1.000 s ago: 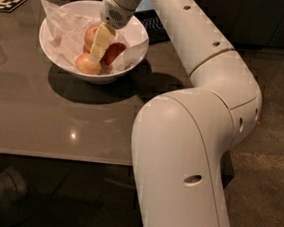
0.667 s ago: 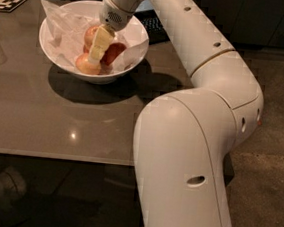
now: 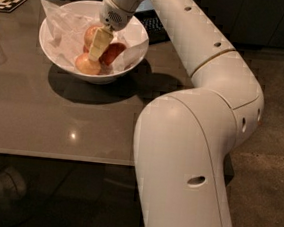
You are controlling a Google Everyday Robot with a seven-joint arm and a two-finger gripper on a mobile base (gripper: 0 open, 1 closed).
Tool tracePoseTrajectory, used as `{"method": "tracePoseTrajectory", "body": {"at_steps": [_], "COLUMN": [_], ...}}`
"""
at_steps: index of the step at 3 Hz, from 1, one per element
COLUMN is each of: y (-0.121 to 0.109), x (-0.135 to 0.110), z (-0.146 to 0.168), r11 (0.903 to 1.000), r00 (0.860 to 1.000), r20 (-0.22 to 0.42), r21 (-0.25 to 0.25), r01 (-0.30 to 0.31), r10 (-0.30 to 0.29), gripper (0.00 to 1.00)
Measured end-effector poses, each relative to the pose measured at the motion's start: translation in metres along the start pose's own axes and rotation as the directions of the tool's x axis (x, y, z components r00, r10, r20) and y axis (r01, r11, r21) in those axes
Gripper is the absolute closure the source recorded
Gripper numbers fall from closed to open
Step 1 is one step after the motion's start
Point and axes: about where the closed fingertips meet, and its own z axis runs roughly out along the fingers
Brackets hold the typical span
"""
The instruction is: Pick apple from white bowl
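Observation:
The white bowl [image 3: 54, 57] stands on the grey table at the far left, lined with crinkled white paper. It holds three apples. The golden-yellow apple [image 3: 91, 33] with a reddish blush lies at the back of the bowl. A deep red apple [image 3: 116, 51] lies to the right and a paler yellow-orange one [image 3: 86, 65] at the front. My gripper [image 3: 99, 44] reaches down into the bowl from above. It is right beside the golden-yellow apple, between it and the red one, and covers part of both.
The grey table [image 3: 41, 121] has its front edge near the bottom left. A black keyboard-like object [image 3: 155, 26] lies behind the bowl. A black-and-white marker tag [image 3: 4, 2] sits at the far left corner. My own white arm [image 3: 194, 140] fills the right side.

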Motion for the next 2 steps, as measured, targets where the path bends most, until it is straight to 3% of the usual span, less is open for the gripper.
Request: {"method": "tracePoseTrajectory", "body": {"at_steps": [2], "y": [0.0000], "x": [-0.0002], "z": [-0.0002], "r11": [1.0000], "r00": [1.000], "r20": [0.000], "r21": [0.000], "r01": [0.001], "r10": [-0.001], "gripper": [0.89]}}
